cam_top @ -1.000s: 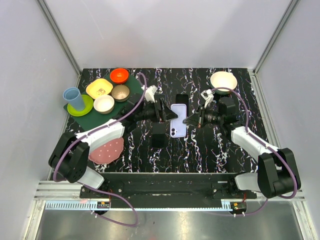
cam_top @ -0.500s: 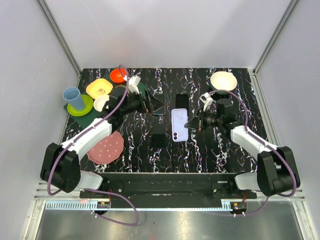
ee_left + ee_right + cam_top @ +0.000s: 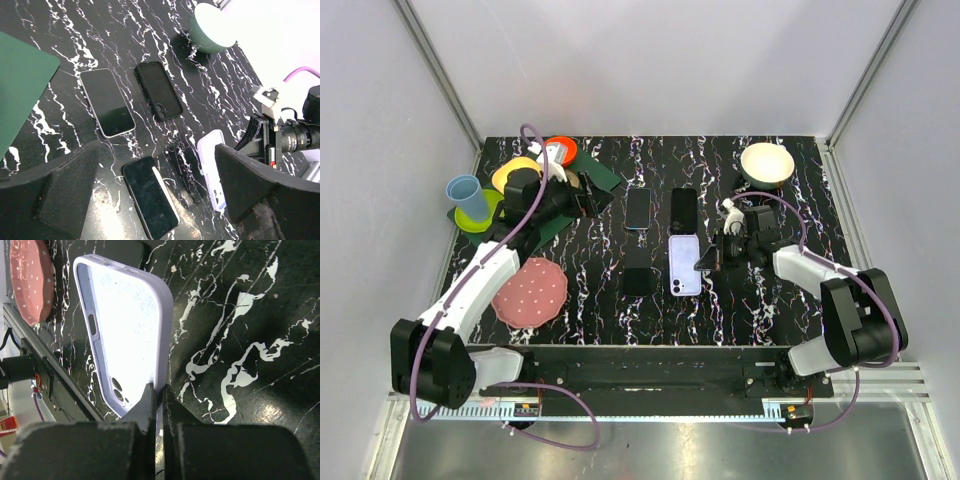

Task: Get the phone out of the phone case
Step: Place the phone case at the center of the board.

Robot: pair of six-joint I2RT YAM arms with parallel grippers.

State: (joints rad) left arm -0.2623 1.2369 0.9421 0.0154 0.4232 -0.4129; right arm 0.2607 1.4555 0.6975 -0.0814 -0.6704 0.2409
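Right hand (image 3: pixel 156 389) tight on one lilac case (image 3: pixel 125 325); left hand (image 3: pixel 156 150) wide; three dark phones (image 3: pixel 638 208) (image 3: pixel 684 208) (image 3: pixel 638 281).

Your left arm (image 3: pixel 485 275) reaches up and off to the left side, bent at the elbow, with its wrist lifted off the table. Your left gripper (image 3: pixel 585 202) points toward the middle. Its two fingers (image 3: pixel 65 185) are spread wide apart, with nothing between them. Your right arm (image 3: pixel 800 265) is folded in low and short, and its wrist is turned toward the middle. Your right gripper (image 3: pixel 704 262) has its fingers (image 3: pixel 145 405) squeezed together, pinching the thin edge of the phone case (image 3: pixel 125 325).
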